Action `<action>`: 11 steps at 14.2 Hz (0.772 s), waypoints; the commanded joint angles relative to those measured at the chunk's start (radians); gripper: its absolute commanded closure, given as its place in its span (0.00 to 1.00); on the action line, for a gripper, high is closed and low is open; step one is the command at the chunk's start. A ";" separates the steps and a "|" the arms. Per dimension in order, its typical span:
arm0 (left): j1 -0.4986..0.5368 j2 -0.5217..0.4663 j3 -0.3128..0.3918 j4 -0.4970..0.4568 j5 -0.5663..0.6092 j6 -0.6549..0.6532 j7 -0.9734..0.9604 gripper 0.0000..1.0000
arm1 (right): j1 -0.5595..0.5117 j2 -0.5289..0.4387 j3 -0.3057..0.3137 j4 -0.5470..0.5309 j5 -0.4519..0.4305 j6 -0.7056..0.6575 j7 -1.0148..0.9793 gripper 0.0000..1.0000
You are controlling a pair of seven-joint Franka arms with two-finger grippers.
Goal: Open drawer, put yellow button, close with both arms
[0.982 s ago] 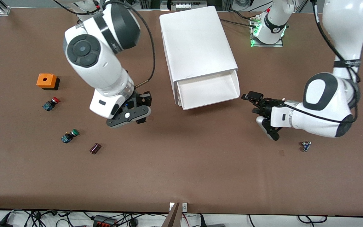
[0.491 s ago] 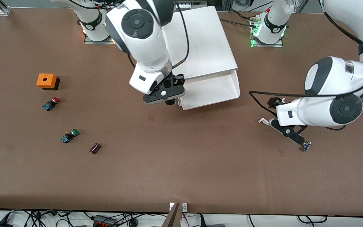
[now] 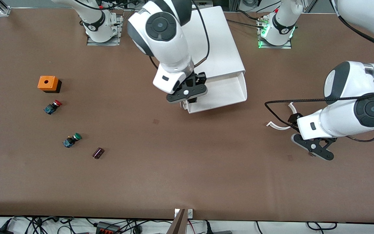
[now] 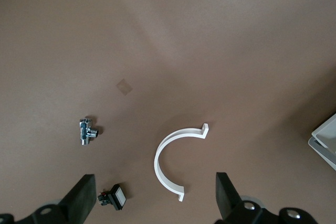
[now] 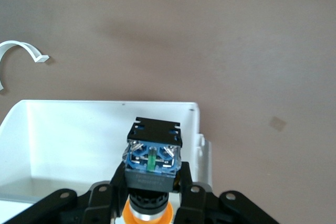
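The white cabinet [image 3: 203, 42] stands mid-table with its uppermost drawer [image 3: 219, 92] pulled open and empty. My right gripper [image 3: 187, 95] hangs over the drawer's corner toward the right arm's end. In the right wrist view it [image 5: 152, 184] is shut on the yellow button [image 5: 152, 163], blue-black body outward and orange cap toward the palm, above the drawer [image 5: 79, 140]. Only the button's black end shows in the front view. My left gripper [image 3: 313, 150] is over the table toward the left arm's end, open wide and empty [image 4: 152, 203].
A white C-shaped clip [image 4: 176, 163], a black square switch [image 4: 114, 198] and a chrome fitting [image 4: 86, 131] lie under the left gripper. Toward the right arm's end lie an orange box [image 3: 48, 83], a red-capped button [image 3: 52, 107], a green-capped button [image 3: 72, 140] and a dark cylinder [image 3: 98, 152].
My right arm swung from the open table to over the open drawer's corner. My left arm drew away from the drawer and turned down over the small parts.
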 commanded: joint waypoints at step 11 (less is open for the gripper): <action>0.020 0.013 -0.004 0.009 0.007 -0.009 -0.075 0.00 | 0.101 0.125 0.000 0.041 0.003 0.091 0.109 1.00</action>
